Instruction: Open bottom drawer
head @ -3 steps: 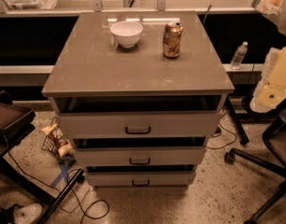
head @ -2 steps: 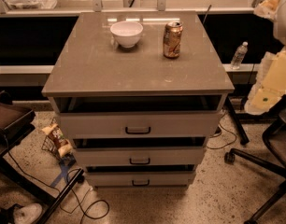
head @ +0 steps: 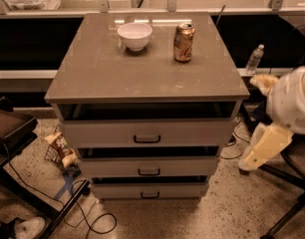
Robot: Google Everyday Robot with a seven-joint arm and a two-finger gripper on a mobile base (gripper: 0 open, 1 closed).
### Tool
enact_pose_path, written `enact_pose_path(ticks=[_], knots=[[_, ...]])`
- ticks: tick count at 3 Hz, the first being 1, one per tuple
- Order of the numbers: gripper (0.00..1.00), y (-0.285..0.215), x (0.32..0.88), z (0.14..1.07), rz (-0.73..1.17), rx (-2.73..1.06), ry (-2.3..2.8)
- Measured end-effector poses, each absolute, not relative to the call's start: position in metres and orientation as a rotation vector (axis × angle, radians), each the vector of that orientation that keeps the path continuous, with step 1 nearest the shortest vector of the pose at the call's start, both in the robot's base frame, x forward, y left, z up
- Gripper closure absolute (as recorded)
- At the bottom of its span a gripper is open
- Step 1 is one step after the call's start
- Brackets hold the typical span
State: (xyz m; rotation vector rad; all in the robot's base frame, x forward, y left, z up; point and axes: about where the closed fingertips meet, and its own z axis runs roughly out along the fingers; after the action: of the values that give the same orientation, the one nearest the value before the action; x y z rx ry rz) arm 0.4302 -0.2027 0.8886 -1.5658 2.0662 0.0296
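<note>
The bottom drawer [head: 150, 190] is the lowest of three pale fronts on the cabinet [head: 92, 78], with a small black bar handle [head: 150, 195]. A thin dark gap shows above its front. My gripper [head: 264, 147] hangs to the right of the cabinet a little above the height of its top. It is a pale cream piece below the white rounded arm [head: 292, 103], apart from the cabinet's side and from every handle. It is well above and to the right of the bottom drawer.
A white bowl [head: 135, 35] and a drink can [head: 184, 42] stand on the cabinet top. A water bottle stands on the ledge behind the cabinet at the right. On the floor are a snack bag [head: 60, 151] and cables at the left, and black chair legs [head: 287, 213] at the lower right.
The arm at the right has come down to a little above the height of the cabinet top and a little closer to the cabinet. The drawers have not moved.
</note>
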Motion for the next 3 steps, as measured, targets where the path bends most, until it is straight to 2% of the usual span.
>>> enact_pose_path(ticks=[1, 2, 3], knots=[[0.00, -0.198, 0.432, 0.806, 0.189, -1.501, 2.014], [0.00, -0.188, 0.451, 0.741, 0.247, -1.436, 1.904], [0.00, -0.188, 0.477, 0.706, 0.178, -1.383, 1.838]])
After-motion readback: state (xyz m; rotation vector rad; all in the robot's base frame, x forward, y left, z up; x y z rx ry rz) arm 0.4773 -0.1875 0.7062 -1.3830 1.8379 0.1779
